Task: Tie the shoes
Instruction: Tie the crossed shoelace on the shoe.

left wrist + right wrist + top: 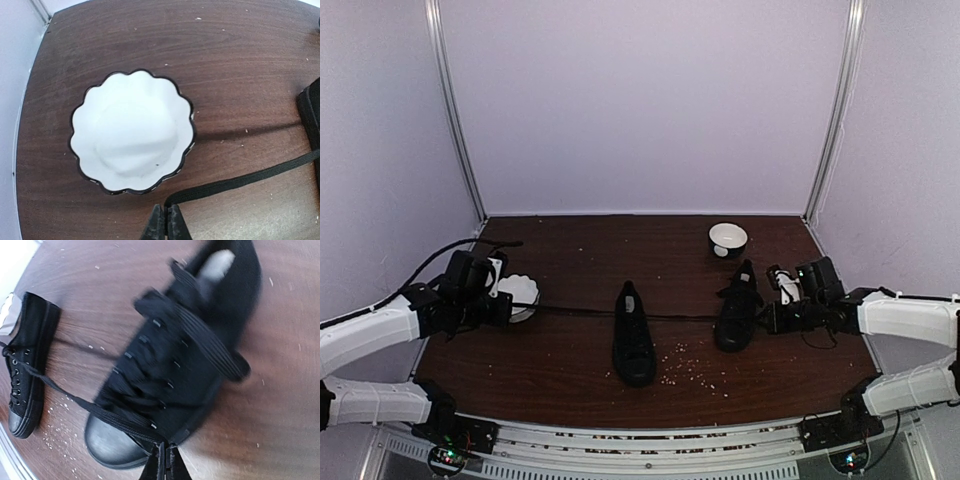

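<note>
Two black shoes lie on the brown table: one in the middle (633,345) and one to its right (738,308). The middle shoe's laces are pulled out taut to both sides. My left gripper (520,307) (166,212) is shut on the end of the left lace (240,181), right beside a scalloped white bowl (131,131). My right gripper (766,318) (165,450) is shut on the other lace (80,402). That lace runs from the far shoe (24,362) across the toe of the near shoe (185,355).
A round white bowl (728,240) stands at the back right. The scalloped bowl (523,293) sits at the left table edge. Pale crumbs (692,368) are scattered in front of the shoes. White walls and metal posts close in the table on three sides.
</note>
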Available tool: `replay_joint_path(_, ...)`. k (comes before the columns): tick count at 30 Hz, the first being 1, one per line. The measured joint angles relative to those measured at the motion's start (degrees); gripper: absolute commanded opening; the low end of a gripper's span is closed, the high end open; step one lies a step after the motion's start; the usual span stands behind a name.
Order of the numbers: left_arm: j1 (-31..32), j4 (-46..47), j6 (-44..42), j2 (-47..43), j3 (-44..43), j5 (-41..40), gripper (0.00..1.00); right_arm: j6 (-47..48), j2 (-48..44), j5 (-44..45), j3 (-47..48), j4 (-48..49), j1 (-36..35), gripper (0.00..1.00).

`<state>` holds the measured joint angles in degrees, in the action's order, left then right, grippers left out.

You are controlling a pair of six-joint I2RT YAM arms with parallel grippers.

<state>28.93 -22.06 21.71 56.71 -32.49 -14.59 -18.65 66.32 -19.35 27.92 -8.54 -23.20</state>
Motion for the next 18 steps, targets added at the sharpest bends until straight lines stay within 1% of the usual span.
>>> replay_joint_path(7,-6.05,-2.45,4.76,-8.76,4.35,0.0,0.0,-5.44,-0.04,-6.75,-2.71,0.0,7.06,0.0)
replay_joint_path(10,-8.48,-2.84,6.05,-11.8,5.49,0.0,0.0,-6.51,0.11,-8.7,-3.17,0.35,8.26,0.0)
replay_joint_path(18,-10.69,-2.99,7.82,-10.45,6.97,0.24,0.0,-8.35,2.12,-12.63,-4.87,3.32,11.54,0.0)
